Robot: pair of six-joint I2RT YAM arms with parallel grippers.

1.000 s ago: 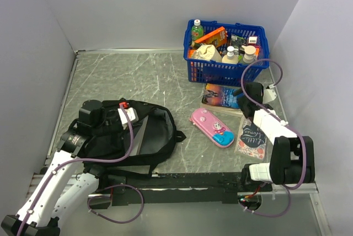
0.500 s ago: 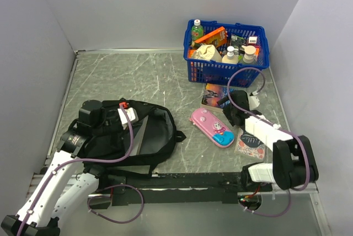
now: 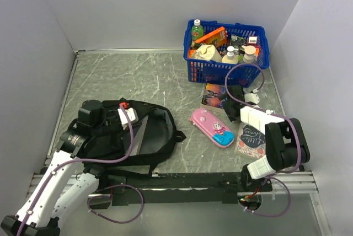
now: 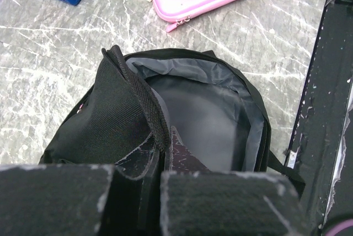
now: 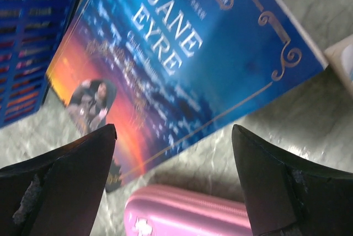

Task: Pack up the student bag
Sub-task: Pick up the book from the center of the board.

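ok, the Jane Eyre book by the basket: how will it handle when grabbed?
The book lies flat on the table, so it likely slides rather than tips when nudged. It looks like a thick paperback and may flex if pinched by one edge. The cover seems smooth, possibly slippery for the open right gripper.

Right claw (image 3: 225, 102) now further left, above the book (image 3: 210, 94).

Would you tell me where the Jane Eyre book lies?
Top view, right side: the book lies flat between the blue basket and pink case, below the right gripper.
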